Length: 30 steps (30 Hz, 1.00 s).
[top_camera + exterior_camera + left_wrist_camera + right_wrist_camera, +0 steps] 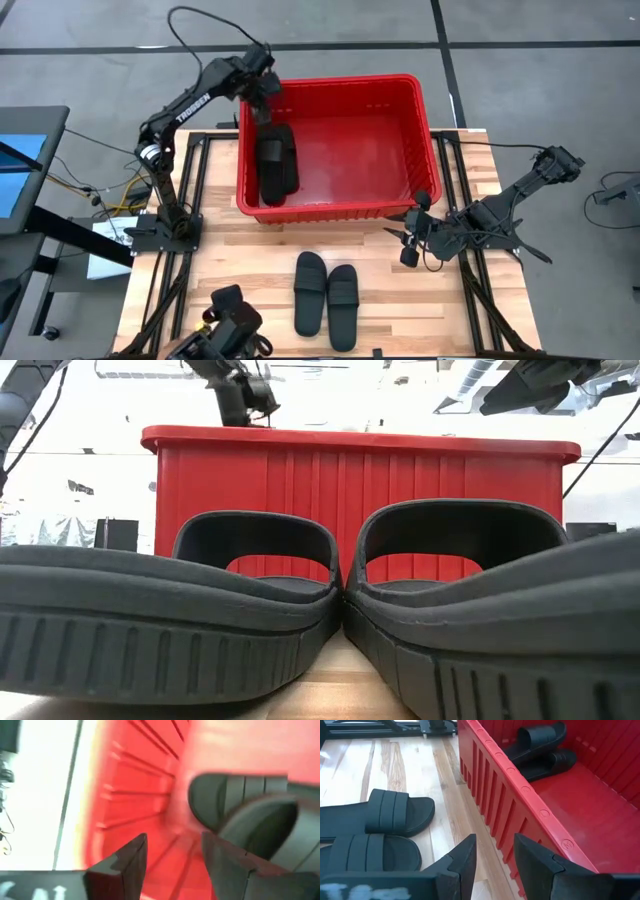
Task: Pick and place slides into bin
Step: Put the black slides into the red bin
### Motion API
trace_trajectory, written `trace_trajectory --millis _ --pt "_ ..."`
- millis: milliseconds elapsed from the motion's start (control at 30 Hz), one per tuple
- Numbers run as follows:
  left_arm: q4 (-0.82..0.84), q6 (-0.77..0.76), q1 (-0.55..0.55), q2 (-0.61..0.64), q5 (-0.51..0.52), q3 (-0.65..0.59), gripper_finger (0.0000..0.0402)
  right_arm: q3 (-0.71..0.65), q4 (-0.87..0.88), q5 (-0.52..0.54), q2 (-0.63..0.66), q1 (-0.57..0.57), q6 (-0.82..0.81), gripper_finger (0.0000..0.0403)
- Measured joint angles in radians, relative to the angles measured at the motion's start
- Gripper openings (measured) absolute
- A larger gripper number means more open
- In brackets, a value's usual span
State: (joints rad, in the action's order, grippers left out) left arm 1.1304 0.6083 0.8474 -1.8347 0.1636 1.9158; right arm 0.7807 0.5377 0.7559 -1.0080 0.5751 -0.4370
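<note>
The red bin (pixel 400 90) stands at the table's far middle. Two black slides (pixel 277 160) lie inside it against its left wall; they also show in the right wrist view (pixel 540 747). Two more slides (pixel 326 292) lie side by side on the table in front of the bin, filling the low view (pixel 250 620). My left gripper (pixel 262 100) is open and empty above the bin's far left corner, over the slides there (pixel 240 810). My right gripper (pixel 412 228) is open and empty near the bin's near right corner.
Black frame rails run along both table sides (pixel 190 190). The bin's right half (pixel 370 150) is bare red floor. Bare wood lies between the bin and the table slides (pixel 395 765). A dark device (pixel 230 325) sits at the near left edge.
</note>
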Motion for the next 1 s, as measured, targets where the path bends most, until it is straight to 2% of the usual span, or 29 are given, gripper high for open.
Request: trace_trajectory --millis 133,267,433,567,700,867,1000 --pt "0.040 -0.073 -0.008 0.001 -0.054 0.128 0.0178 0.000 0.000 0.000 0.000 0.000 0.000 0.0123" --pt "0.074 -0.165 -0.009 0.023 -0.236 0.231 0.0178 0.000 0.000 0.000 0.000 0.000 0.000 0.0123" --pt "0.065 -0.228 -0.015 0.116 -0.491 0.253 0.0178 0.000 0.000 0.000 0.000 0.000 0.000 0.0123" --pt "0.056 -0.277 -0.047 0.200 -0.583 0.253 0.0178 0.000 0.000 0.000 0.000 0.000 0.000 0.0123" --pt "0.009 -0.333 -0.120 0.290 -0.591 0.212 0.0178 0.000 0.000 0.000 0.000 0.000 0.000 0.0123" --pt "-0.088 -0.394 -0.250 0.417 -0.496 0.081 0.0178 0.000 0.000 0.000 0.000 0.000 0.000 0.0123" --pt "-0.188 -0.465 -0.359 0.531 -0.422 -0.075 0.0178 0.000 0.000 0.000 0.000 0.000 0.000 0.0123"
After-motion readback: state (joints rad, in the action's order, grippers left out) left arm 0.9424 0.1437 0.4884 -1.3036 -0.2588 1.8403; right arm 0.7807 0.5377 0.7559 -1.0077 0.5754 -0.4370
